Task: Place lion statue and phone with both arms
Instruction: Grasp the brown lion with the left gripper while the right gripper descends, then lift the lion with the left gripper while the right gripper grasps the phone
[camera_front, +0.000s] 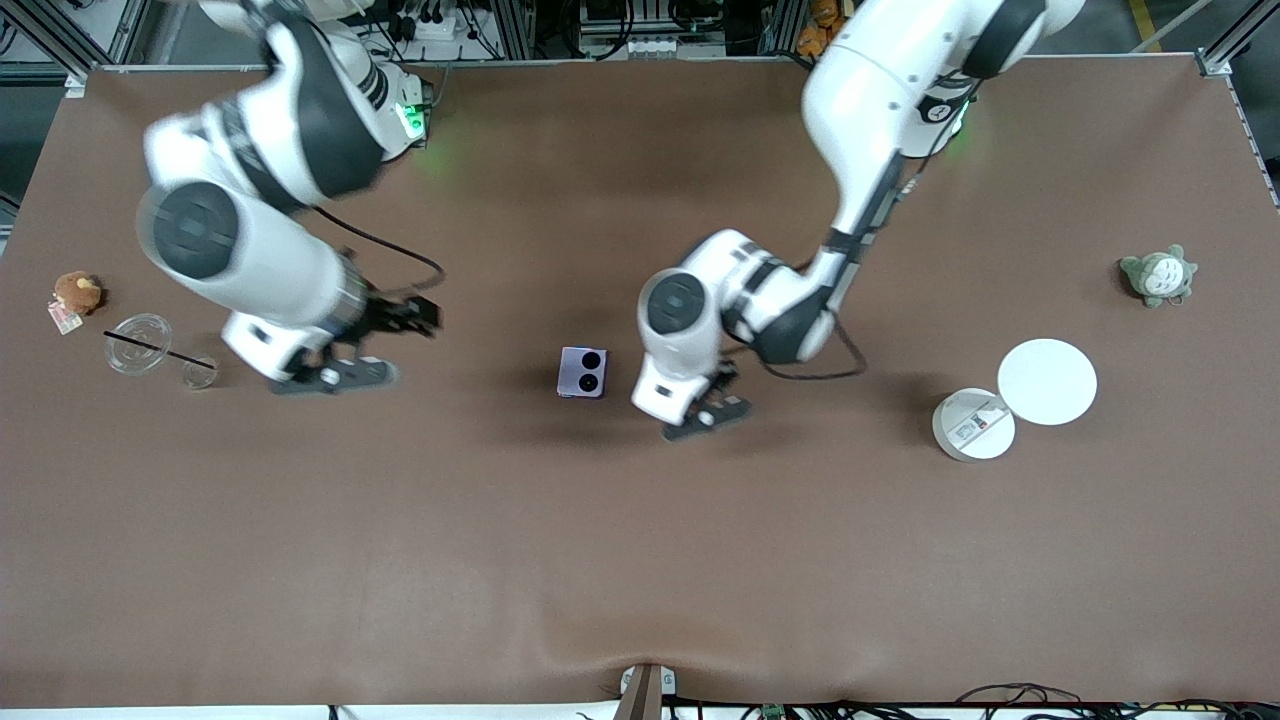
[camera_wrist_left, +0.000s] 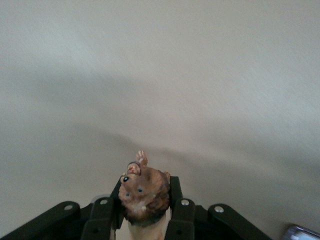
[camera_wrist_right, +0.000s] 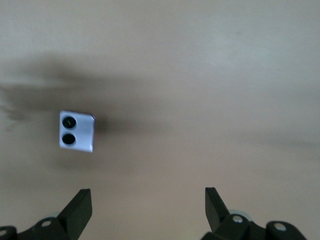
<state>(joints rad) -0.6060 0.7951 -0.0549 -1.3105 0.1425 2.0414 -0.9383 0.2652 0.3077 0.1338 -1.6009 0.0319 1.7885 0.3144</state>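
Jaws of left gripper (camera_wrist_left: 145, 212) clamped on tiny orange-brown lion statue (camera_wrist_left: 144, 195), head poking out between black fingers (camera_wrist_left: 176, 200), over brown worktop (camera_front: 640, 560) just beside phone. Jaws of right gripper (camera_wrist_right: 148, 207) spread wide, nothing between, over worktop toward right arm's end. Small square pale lavender folded phone (camera_front: 582, 372), two black camera circles up, flat on worktop mid-table; left gripper (camera_front: 705, 415) at its 4 o'clock in front view, right gripper (camera_front: 335, 375) at 9 o'clock, well apart.
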